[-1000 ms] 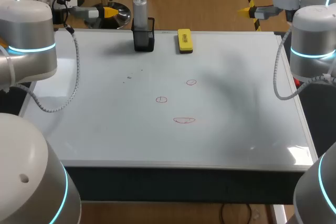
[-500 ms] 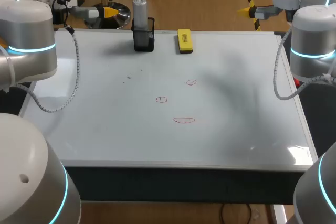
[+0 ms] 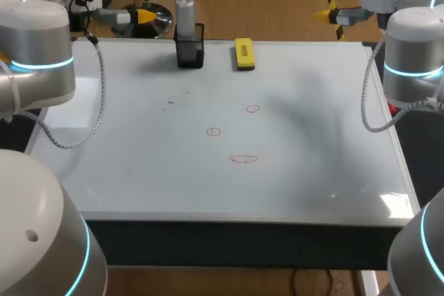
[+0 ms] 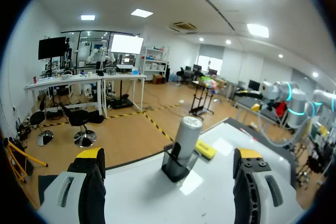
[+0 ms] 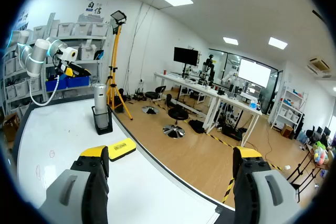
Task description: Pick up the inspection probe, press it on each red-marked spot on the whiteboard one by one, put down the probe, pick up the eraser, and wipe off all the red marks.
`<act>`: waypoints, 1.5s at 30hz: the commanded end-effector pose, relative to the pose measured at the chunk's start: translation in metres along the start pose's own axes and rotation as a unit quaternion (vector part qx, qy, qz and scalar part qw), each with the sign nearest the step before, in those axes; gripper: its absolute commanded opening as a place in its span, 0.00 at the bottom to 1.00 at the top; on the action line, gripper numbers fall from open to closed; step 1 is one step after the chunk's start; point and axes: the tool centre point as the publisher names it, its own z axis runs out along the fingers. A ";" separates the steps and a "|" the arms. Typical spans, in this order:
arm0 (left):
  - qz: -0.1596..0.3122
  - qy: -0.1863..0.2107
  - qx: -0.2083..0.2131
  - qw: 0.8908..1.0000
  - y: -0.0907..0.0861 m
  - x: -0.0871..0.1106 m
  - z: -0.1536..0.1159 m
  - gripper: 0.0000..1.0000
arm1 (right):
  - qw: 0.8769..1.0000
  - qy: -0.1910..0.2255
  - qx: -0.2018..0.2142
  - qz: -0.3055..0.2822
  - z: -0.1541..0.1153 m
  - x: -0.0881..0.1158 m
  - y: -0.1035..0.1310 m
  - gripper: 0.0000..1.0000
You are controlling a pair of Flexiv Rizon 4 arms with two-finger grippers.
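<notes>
**A:** Head view, items?

**B:** A glossy white whiteboard is covering the table. A silver-grey cylindrical probe is standing upright in a black square holder at the board's far edge, left of middle. A yellow rectangular block eraser is lying flat near the holder, its long axis running toward the far edge. Three thin red outline marks are sitting near the board's middle, well apart from both.

**A:** Claws?

**B:** The left gripper is hanging beyond the far left corner and pointing toward the probe. I judge it the nearer arm. The right gripper is hanging beyond the far right corner.

**A:** Left wrist view?

**B:** The left gripper is standing wide and holding nothing. The probe is rising straight ahead in line with the gap, long axis vertical. The body is looking smooth and round, so probably slippery. A sideways grasp above the holder rim is seeming apt.

**A:** Right wrist view?

**B:** The right gripper is gaping wide and empty. The eraser is lying just ahead beside one finger, with the probe farther beyond it. Faint red marks are showing on the board.
</notes>
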 end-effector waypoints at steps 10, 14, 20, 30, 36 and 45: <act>0.000 0.000 0.000 1.000 0.000 0.000 0.000 1.00 | 1.000 0.001 0.001 0.000 0.000 0.000 0.000 1.00; 0.000 0.000 0.000 1.000 0.000 0.000 0.000 1.00 | 1.000 0.001 0.001 0.000 0.000 0.000 0.000 1.00; 0.000 0.000 0.000 1.000 0.000 0.000 0.000 1.00 | 1.000 0.001 0.001 0.000 0.000 0.000 0.000 1.00; 0.000 0.000 0.000 1.000 0.000 0.000 0.000 1.00 | 1.000 0.001 0.001 0.000 0.000 0.000 0.000 1.00; 0.000 0.000 0.000 1.000 0.000 0.000 0.000 1.00 | 1.000 0.001 0.001 0.000 0.000 0.000 0.000 1.00; 0.041 0.045 -0.005 0.998 -0.008 0.002 0.013 1.00 | 1.000 0.001 0.001 0.000 0.000 0.000 0.000 1.00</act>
